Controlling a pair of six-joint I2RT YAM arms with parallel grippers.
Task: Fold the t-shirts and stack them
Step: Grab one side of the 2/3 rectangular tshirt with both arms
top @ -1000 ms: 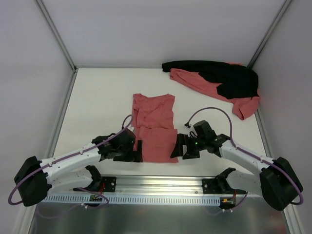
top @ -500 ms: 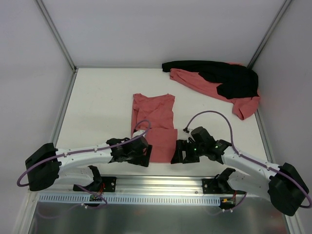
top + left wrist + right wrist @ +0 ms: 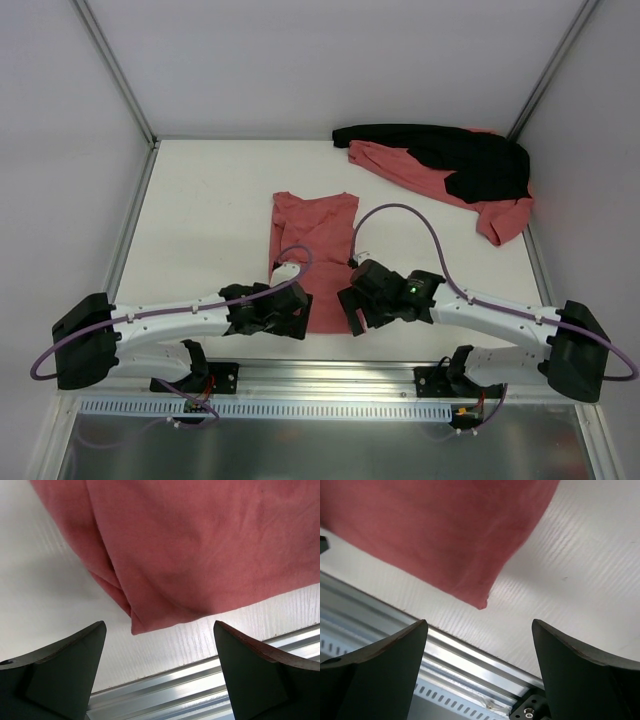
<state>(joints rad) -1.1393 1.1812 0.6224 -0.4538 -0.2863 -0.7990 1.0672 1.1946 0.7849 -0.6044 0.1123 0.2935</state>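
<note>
A top view shows a white table (image 3: 200, 220) with two white-and-black robot arms reaching in from its near edge. A salmon-red short-sleeved t-shirt of thin soft cloth (image 3: 315, 245) lies near the middle of the table, partly folded into a tall, narrow shape, with its near end between the two arms.

The left gripper (image 3: 296, 318) sits low at the shirt's near left corner. The right gripper (image 3: 352, 306) sits at its near right corner.

In the left wrist view, the left gripper (image 3: 159, 625) has its two dark fingers spread wide with nothing pinched. A folded, layered corner of the shirt (image 3: 200, 545) lies on the table just beyond them.

In the right wrist view, the right gripper (image 3: 480, 622) is likewise spread wide and holds nothing. A pointed corner of the shirt (image 3: 435, 530) reaches toward the gap between its fingers.

A ribbed aluminium rail (image 3: 330, 375) runs along the table's near edge.

At the far right corner, well apart from the arms, a crumpled black garment (image 3: 450, 150) lies over more salmon-red cloth (image 3: 400, 168).
</note>
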